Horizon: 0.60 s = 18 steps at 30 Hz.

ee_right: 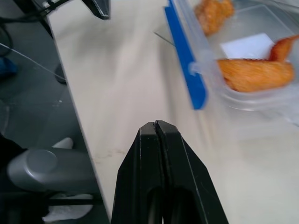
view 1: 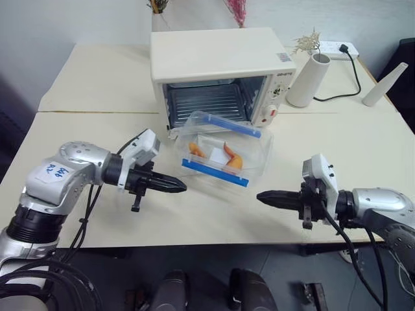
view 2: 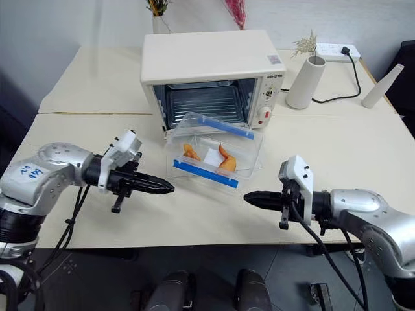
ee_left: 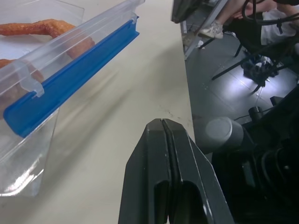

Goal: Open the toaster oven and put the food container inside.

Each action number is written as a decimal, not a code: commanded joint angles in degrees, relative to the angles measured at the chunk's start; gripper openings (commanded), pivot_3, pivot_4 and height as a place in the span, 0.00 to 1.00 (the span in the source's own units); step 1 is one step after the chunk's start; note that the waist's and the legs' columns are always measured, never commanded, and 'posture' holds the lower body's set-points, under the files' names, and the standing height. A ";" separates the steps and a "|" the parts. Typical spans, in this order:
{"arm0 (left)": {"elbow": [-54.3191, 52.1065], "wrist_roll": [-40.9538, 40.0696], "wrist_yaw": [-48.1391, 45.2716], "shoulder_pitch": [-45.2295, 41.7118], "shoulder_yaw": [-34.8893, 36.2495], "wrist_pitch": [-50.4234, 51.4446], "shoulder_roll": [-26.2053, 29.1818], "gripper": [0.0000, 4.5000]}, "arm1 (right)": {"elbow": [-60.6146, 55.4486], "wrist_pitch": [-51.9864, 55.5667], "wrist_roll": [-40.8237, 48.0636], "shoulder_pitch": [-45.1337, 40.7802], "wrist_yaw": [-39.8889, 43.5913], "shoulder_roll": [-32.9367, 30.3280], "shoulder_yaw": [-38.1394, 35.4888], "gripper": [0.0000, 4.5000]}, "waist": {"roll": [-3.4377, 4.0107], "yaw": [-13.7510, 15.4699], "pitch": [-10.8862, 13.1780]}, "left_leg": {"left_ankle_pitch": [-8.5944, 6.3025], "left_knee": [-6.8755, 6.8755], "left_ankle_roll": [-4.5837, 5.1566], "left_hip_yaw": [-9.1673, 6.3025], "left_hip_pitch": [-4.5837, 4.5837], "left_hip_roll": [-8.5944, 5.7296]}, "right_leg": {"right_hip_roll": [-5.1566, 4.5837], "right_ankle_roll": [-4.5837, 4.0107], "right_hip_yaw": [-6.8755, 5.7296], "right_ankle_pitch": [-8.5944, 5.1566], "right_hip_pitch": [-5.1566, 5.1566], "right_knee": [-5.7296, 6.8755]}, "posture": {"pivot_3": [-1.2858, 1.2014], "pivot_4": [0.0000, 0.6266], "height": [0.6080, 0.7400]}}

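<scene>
On the cream table in front of you stands the toaster oven, cream-white and boxy, with its front open so that the wire rack inside is in plain sight and a red knob shows at the lower right of its control panel. Directly in front of the oven's opening sits the food container, a clear plastic box with two blue clip strips along its long sides and orange food pieces inside, resting a little askew. Your left gripper hangs low above the table just to the left of the container, its two black fingers pressed together, holding nothing and pointing toward the box without touching it. Your right gripper is near the front edge of the table, to the right of the container and apart from it, its fingers likewise pressed together and empty, pointing left. To the right of the oven stand a white cylindrical vase with dried sprigs, a white cone-shaped bottle, and a power strip with a black cable.
</scene>
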 commanded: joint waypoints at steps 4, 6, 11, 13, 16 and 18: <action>0.86 1.80 2.10 -1.42 0.36 -1.80 -2.52 0.00 | 10.37 -5.74 -7.86 -9.28 4.54 2.60 4.51 0.01 | 0.01 -0.16 0.00 | 0.00 0.00 0.00 0.01 0.00 0.01 | 0.01 0.00 -0.01 0.00 -0.02 0.02 | 0.52 0.24 1.00; 0.75 1.85 2.66 -1.31 0.62 -1.70 -3.06 0.00 | 13.13 -7.14 -9.75 -11.61 5.57 3.44 5.33 0.01 | 0.01 -0.12 0.01 | 0.00 0.01 0.00 0.01 -0.01 0.00 | 0.01 0.00 -0.01 0.00 -0.02 0.01 | 0.52 0.24 1.00; 0.43 2.14 4.67 -0.87 0.98 -1.66 -4.37 0.00 | 18.80 -9.15 -13.70 -16.59 4.94 7.27 6.27 0.01 | 0.01 -0.13 0.00 | 0.01 0.03 -0.01 0.01 -0.01 0.00 | 0.00 0.01 -0.01 0.00 -0.02 0.02 | 0.52 0.24 1.00; 0.56 2.28 5.21 -0.83 0.97 -1.77 -4.68 0.00 | 18.93 -9.37 -14.51 -16.71 5.49 7.80 6.14 0.01 | 0.01 0.03 0.00 | 0.01 0.03 -0.01 0.00 -0.02 0.00 | 0.00 0.01 -0.02 0.00 -0.02 0.03 | 0.52 0.24 1.00; 1.43 2.68 5.77 -1.12 1.00 -2.16 -5.07 0.00 | 17.04 -8.86 -14.28 -15.19 6.37 7.13 5.30 0.01 | 0.01 0.01 0.00 | 0.01 0.03 -0.01 -0.02 -0.04 0.00 | 0.00 0.01 -0.05 0.00 -0.02 0.02 | 0.52 0.24 1.00; 1.96 2.94 5.84 -1.40 1.01 -2.36 -5.16 0.00 | 14.96 -7.95 -13.33 -13.53 7.41 6.05 4.61 0.01 | 0.01 -0.03 0.00 | 0.01 0.03 -0.01 -0.02 -0.04 0.00 | 0.00 0.01 -0.06 0.01 -0.02 0.02 | 0.52 0.24 1.00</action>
